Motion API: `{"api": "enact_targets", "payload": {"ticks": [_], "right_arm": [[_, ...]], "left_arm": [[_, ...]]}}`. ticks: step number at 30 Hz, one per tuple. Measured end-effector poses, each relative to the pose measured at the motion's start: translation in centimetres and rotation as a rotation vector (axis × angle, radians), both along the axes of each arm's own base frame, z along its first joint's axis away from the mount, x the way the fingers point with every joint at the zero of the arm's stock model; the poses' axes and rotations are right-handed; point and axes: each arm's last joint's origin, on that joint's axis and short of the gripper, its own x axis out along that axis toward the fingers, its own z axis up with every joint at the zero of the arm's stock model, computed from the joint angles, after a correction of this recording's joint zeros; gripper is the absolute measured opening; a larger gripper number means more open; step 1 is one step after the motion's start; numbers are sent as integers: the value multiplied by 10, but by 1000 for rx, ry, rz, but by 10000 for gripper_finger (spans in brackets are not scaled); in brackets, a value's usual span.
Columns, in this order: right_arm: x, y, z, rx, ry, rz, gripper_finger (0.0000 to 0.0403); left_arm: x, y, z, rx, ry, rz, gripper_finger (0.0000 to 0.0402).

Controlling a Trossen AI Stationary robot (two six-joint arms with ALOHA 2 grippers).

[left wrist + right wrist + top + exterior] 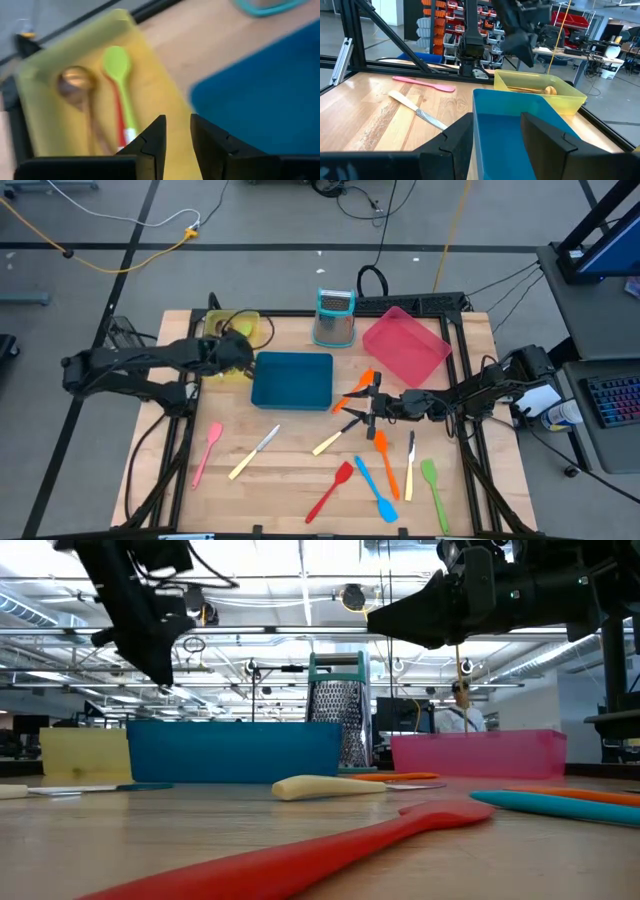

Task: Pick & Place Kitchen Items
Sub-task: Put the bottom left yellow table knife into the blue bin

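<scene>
My left gripper [177, 120] hangs open over the yellow tray [238, 330], near its edge beside the blue tray [292, 378], with nothing between its fingers. In the yellow tray lie a green spoon [119, 75], a wooden spoon [75, 87] and a red handle [120, 122]. My right gripper [352, 405] is held level and open above loose utensils to the right of the blue tray, pointing at that tray [520, 125]. An orange spatula [356, 387] and a cream-handled knife [333, 440] lie flat on the table near it.
A pink spatula [207, 450], a knife [255, 452], red [330, 490], blue [376, 488] and orange [385, 460] spatulas, another knife [410, 465] and a green utensil [433, 485] lie along the near side. The grater [335, 317] and pink-red tray [405, 345] stand at the far side.
</scene>
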Motion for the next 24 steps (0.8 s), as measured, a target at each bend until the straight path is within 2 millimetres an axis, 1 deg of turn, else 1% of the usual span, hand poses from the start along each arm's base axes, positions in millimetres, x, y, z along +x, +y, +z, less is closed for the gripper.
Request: {"api": "enact_targets", "payload": {"ticks": [5, 13, 19, 24], "right_arm": [[0, 0, 0, 0, 0, 0, 155], [0, 0, 0, 0, 0, 0, 155], [0, 0, 0, 0, 0, 0, 155], [0, 0, 0, 0, 0, -1, 155]], "left_arm": [[3, -26, 4, -41, -75, -95, 92], [20, -71, -4, -97, -91, -329, 92], [28, -105, -16, -204, -70, -473, 92], [29, -134, -31, -317, -7, -519, 92]]}}
